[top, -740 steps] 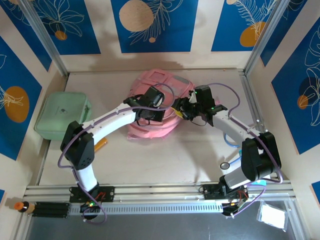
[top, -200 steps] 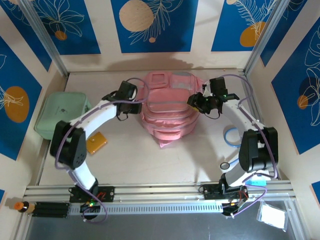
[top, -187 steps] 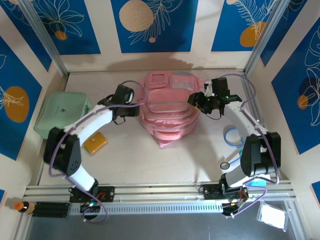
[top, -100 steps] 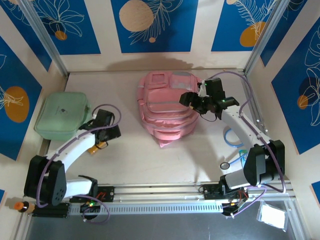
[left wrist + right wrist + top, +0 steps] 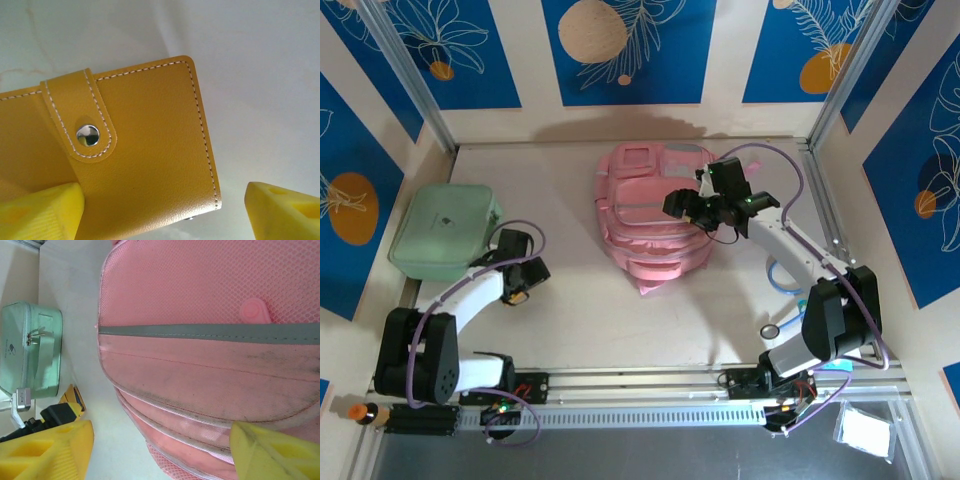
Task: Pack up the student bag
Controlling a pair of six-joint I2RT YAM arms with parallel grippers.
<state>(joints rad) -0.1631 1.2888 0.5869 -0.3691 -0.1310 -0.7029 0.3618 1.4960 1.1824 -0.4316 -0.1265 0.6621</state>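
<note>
Left end effector (image 5: 520, 278) has swung off the student bag (image 5: 650, 215) to the near-left of the table (image 5: 620, 320), just in front of the mint-green case (image 5: 445, 228). It hangs wide open with nothing in it, directly over a yellow snap wallet (image 5: 145, 150) lying flat.

Likely step: grab the wallet.
- In the left wrist view the left pad (image 5: 40, 210) overlaps the wallet face, while the right pad (image 5: 285, 207) is clear of its edge. Shift left so both pads straddle it.
- It's thin and flat, so go down to the table and close slowly.

The bag sits centre-back, front up. Right end effector (image 5: 682, 205) is over its front, also wide open and empty. It should probably hold a pocket open before the wallet arrives.
</note>
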